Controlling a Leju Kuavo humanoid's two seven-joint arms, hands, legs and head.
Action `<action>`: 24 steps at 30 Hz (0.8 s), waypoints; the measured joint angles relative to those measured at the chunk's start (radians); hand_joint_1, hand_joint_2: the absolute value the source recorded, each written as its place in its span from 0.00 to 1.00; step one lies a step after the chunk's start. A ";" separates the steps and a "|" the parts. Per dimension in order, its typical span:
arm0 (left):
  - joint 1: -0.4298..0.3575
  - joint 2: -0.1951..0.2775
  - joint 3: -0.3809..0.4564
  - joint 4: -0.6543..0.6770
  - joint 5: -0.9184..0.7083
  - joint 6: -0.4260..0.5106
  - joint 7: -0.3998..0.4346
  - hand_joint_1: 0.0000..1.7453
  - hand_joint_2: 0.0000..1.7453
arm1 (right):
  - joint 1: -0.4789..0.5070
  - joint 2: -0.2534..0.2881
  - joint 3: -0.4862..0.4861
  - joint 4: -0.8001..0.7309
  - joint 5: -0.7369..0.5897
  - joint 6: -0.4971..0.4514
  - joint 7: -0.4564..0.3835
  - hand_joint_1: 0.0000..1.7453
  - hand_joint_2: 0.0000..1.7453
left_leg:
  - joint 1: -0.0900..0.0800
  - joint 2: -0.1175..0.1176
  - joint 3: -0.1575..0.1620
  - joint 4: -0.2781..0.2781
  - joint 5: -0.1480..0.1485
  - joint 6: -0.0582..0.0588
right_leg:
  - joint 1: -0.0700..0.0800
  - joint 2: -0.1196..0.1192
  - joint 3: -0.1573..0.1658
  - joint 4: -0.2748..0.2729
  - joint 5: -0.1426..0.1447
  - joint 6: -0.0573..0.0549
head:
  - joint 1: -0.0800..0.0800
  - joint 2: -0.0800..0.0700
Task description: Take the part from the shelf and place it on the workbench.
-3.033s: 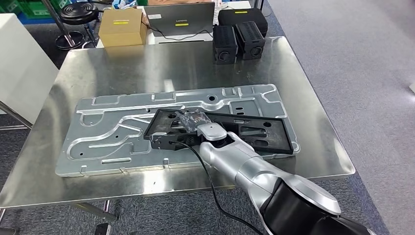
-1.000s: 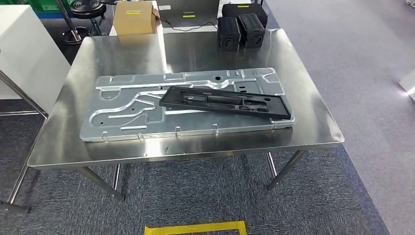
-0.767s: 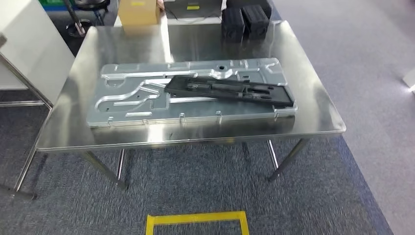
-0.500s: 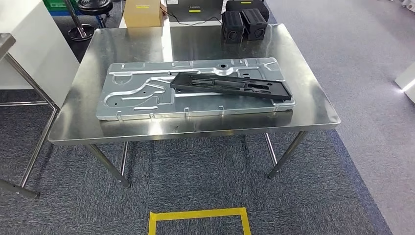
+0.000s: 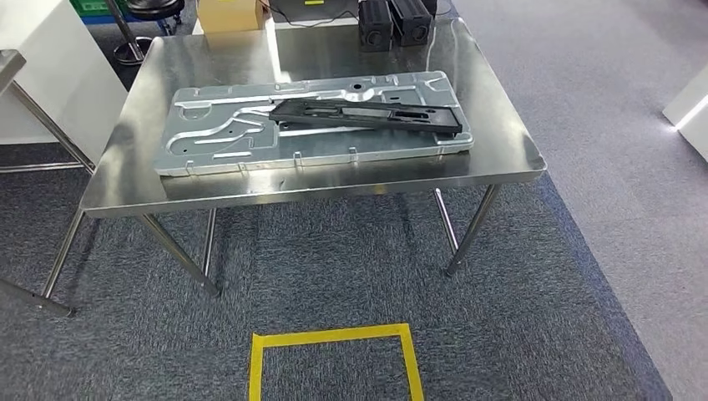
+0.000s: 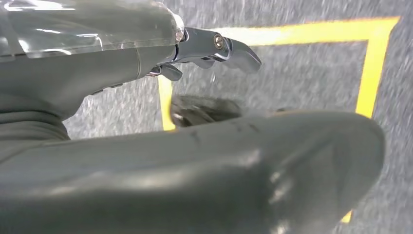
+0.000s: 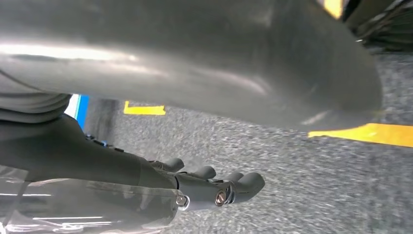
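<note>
Grey-blue carpet floor [image 5: 351, 276], a paler grey strip running along its right side; yellow tape square [image 5: 332, 361] marked on the carpet in front of the bench. Stainless steel bench [image 5: 501, 125] on slanted metal legs, its top reflective. On the bench: a large stamped silver metal plate [image 5: 209, 138] lying flat, covering most of the middle of the top. The part [image 5: 367, 114], a long black perforated frame, lies across the right half of the plate, its right end reaching near the plate's right edge. At the far edge of the bench: two black boxes [image 5: 392, 18] side by side, and a cardboard box [image 5: 229, 12] to their left, each cut off by the top of the view. White cabinet [image 5: 42, 75] standing to the left of the bench; a second white object at the far right edge, too cropped to identify. Left hand [image 6: 214, 48] hangs over the carpet and tape, fingers [image 6: 241, 51] loosely extended, holding nothing. Right hand [image 7: 214, 187] likewise over the carpet, fingers [image 7: 248, 184] somewhat curled but apart, apparently holding nothing, though the view is blurred.
</note>
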 joint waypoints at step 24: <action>-0.008 0.052 -0.008 -0.002 -0.012 0.008 -0.031 0.00 0.00 | -0.023 0.031 0.061 0.021 0.052 0.022 -0.002 0.00 0.00 | -0.009 0.008 0.084 -0.267 0.201 0.016 | -0.014 0.010 0.092 -0.012 -0.074 0.046 | 0.004 0.000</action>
